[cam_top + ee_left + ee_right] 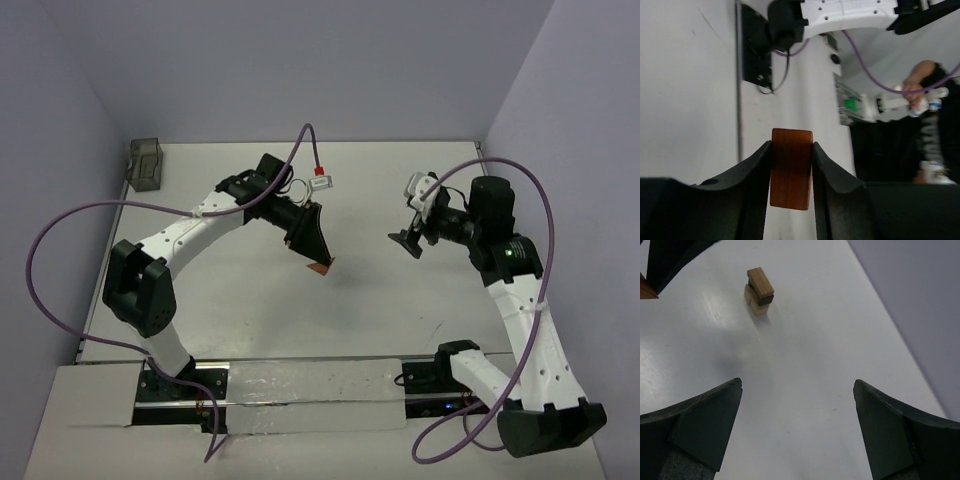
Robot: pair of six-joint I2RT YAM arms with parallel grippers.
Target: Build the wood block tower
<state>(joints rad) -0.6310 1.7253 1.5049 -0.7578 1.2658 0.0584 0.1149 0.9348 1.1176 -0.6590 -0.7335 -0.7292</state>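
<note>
no readable text, no readable labels, brands, numbers or signs in any view

The left gripper [316, 258] hangs over the middle of the white table [240, 300], with a reddish-brown block [322, 267] at its fingertips. The right gripper [405, 240] hovers well apart to its right. A grey container [146, 164] sits in the far left corner.

Item 1: reddish-brown block [791, 170], smooth, rounded corners, stood upright, clamped between the jaws of the left gripper [791, 146].
Item 2: small stack [759, 295] stood on the counter [815, 365], comprising a tan top block [760, 281], a dark middle piece and a pale base block [755, 307].
</note>
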